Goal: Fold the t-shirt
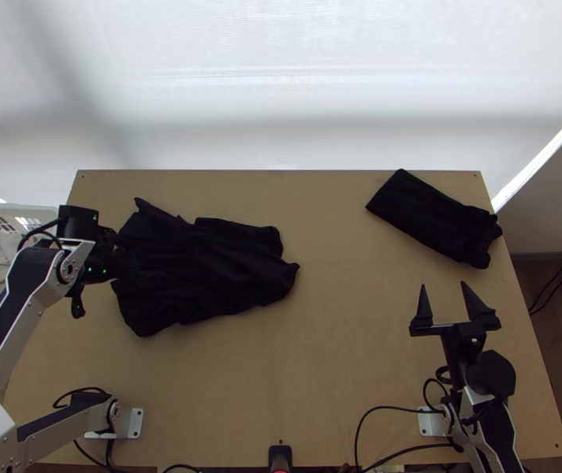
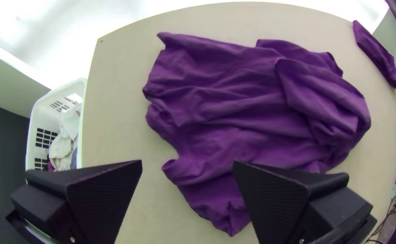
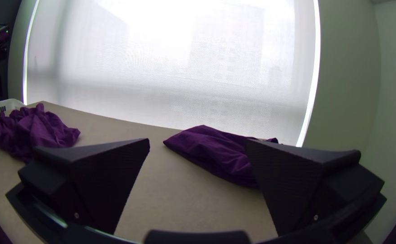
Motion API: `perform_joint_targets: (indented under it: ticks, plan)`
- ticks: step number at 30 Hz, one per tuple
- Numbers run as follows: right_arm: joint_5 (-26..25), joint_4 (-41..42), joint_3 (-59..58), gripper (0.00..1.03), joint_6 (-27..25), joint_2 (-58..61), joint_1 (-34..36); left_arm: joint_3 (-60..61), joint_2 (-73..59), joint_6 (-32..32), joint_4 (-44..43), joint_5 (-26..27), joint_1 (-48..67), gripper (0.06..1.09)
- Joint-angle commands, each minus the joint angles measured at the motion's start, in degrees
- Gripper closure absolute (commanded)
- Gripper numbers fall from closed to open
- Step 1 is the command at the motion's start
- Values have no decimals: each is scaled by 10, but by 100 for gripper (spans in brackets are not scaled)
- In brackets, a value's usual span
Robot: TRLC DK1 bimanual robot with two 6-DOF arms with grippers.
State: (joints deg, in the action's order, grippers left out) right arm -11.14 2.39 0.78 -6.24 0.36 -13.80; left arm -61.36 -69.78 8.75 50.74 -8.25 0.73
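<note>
- Tabletop (image 1: 336, 355): your work sits left of its middle in the top view, with room toward the right tool's side to pull out.
- T-shirt (image 1: 202, 272): loosely spread, wrinkled, bunched toward the right end. My read: you're at the flattening step, no deliberate fold made. Next, grip two edges, pull them apart, lay it flat, then fold. Risk: pinch several layers at once and you drag the whole heap.
- Basket (image 2: 39, 113): beside the left edge, garments inside.
- Folded cloth (image 1: 434, 217): compact bundle near the far right corner. Looks like a finished piece; keep your pull clear of it.
- Left tool (image 2: 187, 161): fingers spread, nothing pinched, at the shirt's left end in the top view. Best placed for your first grip.
- Right tool (image 1: 444, 284): fingers spread, pinching nothing, well apart from the shirt, nearer the folded cloth. Needs a reach across if you want a two-handed stretch.
- Flap (image 2: 315, 90): the left wrist view gives you this doubled-over layer and the creases; in the top view the layers merge into one dark mass.
- Corner (image 2: 166, 39): pointed, lying free in the left wrist view; a decent grip candidate.
</note>
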Motion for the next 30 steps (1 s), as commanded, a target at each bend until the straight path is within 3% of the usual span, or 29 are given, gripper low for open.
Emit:
perform_joint_targets:
  ticks: [1,16,17,18,20,22,30]
  plan:
    - [-1,-6,-6,3,-8,-4,3,43,-10,31,-35,4,-23,11]
    - [-1,-6,-6,3,-8,-4,3,127,-108,57,-163,-1,-54,12]
    - [-1,-6,-6,3,-8,-4,3,128,-112,60,-163,0,-59,20]
    - [-1,-6,-6,3,-8,-4,3,132,-113,66,-170,0,-63,35]
    - [-1,-6,-6,3,-8,-4,3,139,-107,71,-197,0,-66,76]
    - [-1,-6,-6,3,-8,-4,3,137,-99,84,-216,3,-69,105]
    - [-1,-6,-6,3,-8,-4,3,20,-62,57,-221,22,-83,105]
